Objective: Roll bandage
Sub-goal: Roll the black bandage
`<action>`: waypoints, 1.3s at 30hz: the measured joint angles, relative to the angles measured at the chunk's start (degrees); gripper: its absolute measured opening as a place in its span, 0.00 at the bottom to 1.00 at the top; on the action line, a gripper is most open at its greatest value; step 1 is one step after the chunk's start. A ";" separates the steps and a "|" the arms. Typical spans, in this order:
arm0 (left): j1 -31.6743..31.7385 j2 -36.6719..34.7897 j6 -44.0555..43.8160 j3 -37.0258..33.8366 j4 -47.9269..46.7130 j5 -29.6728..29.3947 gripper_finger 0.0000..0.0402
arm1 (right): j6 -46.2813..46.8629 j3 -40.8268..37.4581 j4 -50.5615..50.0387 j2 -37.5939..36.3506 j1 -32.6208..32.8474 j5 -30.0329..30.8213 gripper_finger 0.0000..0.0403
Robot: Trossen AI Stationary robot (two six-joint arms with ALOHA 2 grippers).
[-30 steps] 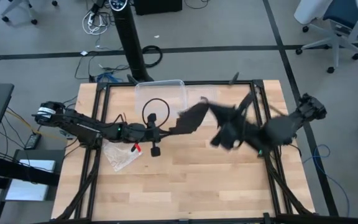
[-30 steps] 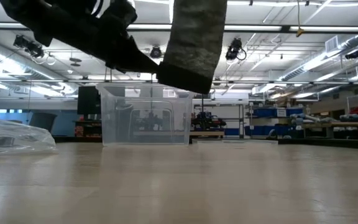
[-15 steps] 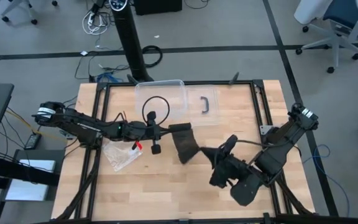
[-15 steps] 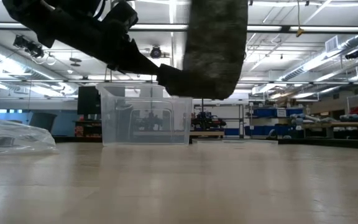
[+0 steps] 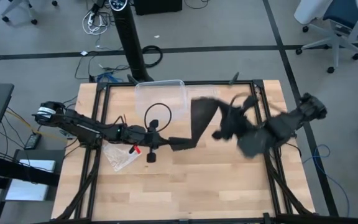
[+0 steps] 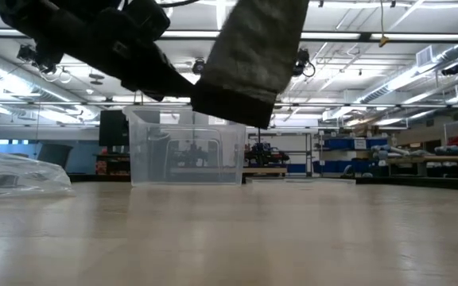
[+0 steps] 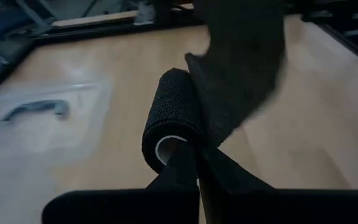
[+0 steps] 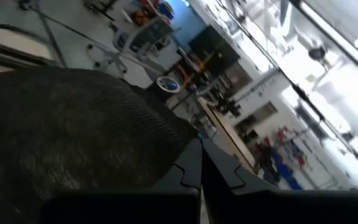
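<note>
bandage: 1 | left claw: pinching its roll | right claw: pinching its strip end

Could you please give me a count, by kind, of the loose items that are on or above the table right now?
Black bandage, held off the table between the left gripper and the right gripper: 1
Clear plastic box: 1
Clear lid with a dark handle: 1
Crinkly clear plastic bag: 1
Total: 4
</note>
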 joint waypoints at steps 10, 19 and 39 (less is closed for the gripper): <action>-4.28 0.02 -0.92 -1.20 3.39 2.91 0.00 | -13.58 0.02 14.80 -6.58 -15.66 -13.62 0.00; -8.94 0.02 0.53 -1.22 14.63 12.73 0.00 | -12.19 0.01 11.25 -6.62 -28.58 -25.41 0.00; -13.37 -0.13 2.03 4.46 22.23 17.82 0.00 | 12.74 0.00 -17.61 1.80 -32.52 -39.57 0.00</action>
